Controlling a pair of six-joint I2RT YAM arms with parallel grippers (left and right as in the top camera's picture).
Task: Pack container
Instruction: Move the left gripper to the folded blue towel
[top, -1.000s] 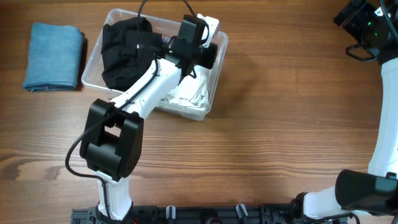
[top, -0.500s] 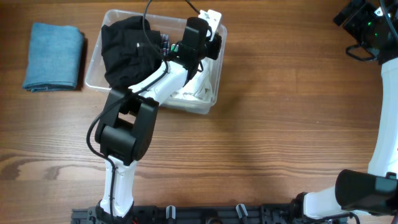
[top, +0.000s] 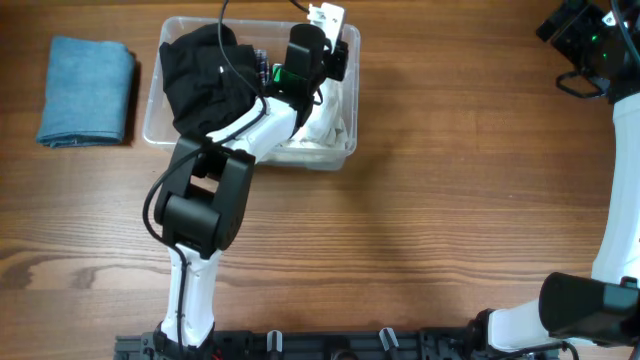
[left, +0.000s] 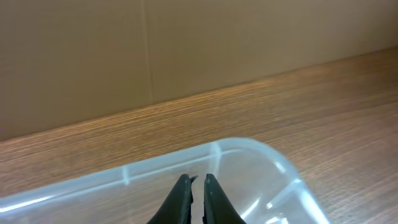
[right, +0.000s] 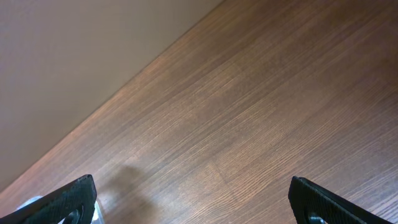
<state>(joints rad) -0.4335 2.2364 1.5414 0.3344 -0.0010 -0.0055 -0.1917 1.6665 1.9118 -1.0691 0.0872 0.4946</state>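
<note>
Compared with a second ago, the container (top: 152, 125) is sitting farther back on the table (top: 450, 200) and squarer to its edge, and my left arm is reaching straighter across it.

Going from the left in the overhead view, a folded blue cloth (top: 85, 90) is lying on the wood, outside the container and apart from it. The container is standing next, in the table's far left part. It is holding a black garment (top: 195, 85) in its left half and a white garment (top: 325, 125) in its right half.

My left gripper (top: 325, 35) is hanging over the far right corner, where a small white patch (top: 327, 15) is showing. Any print on it is too small to read.

My left wrist camera is giving what the arm is hiding from overhead. The fingers (left: 182, 196) are standing almost together, just inside the container's clear far rim, near a rounded corner. That view is catching neither garment.

Far to the right, my right gripper (right: 191, 186) is hovering over bare wood with its fingers spread wide. Overhead, it is sitting by the table's far right corner, well apart from the container.
</note>
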